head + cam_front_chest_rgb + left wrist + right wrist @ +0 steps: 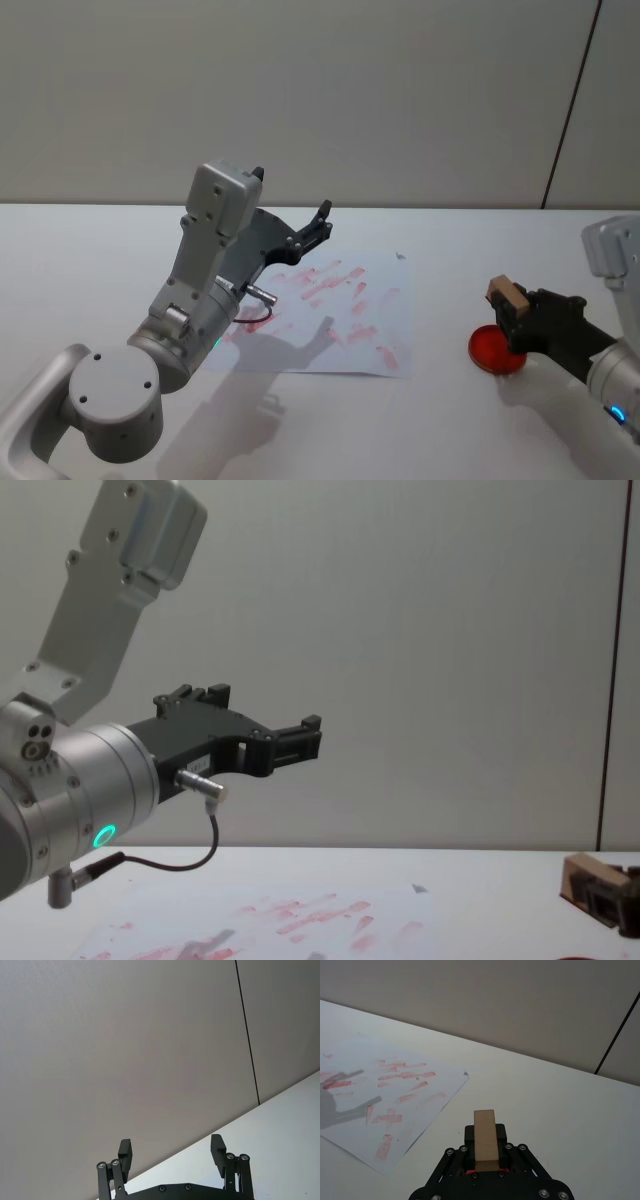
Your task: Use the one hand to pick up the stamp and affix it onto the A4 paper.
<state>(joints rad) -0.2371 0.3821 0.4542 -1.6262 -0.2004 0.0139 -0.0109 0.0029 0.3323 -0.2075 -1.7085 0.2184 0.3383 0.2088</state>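
Left hand, green ring, parked raised above the far left part of the A4 paper; its fingers stand apart with nothing between them. The sheet lies flat on the white worktop, covered in red-pink smears, small grey mark at its far right corner.

Right hand, blue ring, hovers above the red ink pad, well apart from the paper's right edge. It is clamped on the stamp, the tan block standing out beyond the fingertips; the inked face cannot be seen.

Judged step: lower the stamp to the red ink pad beneath it and let go. To do it well, keep the block square in the grip, keep it over the pad, lower straight down and set it flat, no sliding, before the fingers open.

In the way: nothing lies between pad and stamp. The left arm's shadow falls on the sheet; the arm overhangs the left portion
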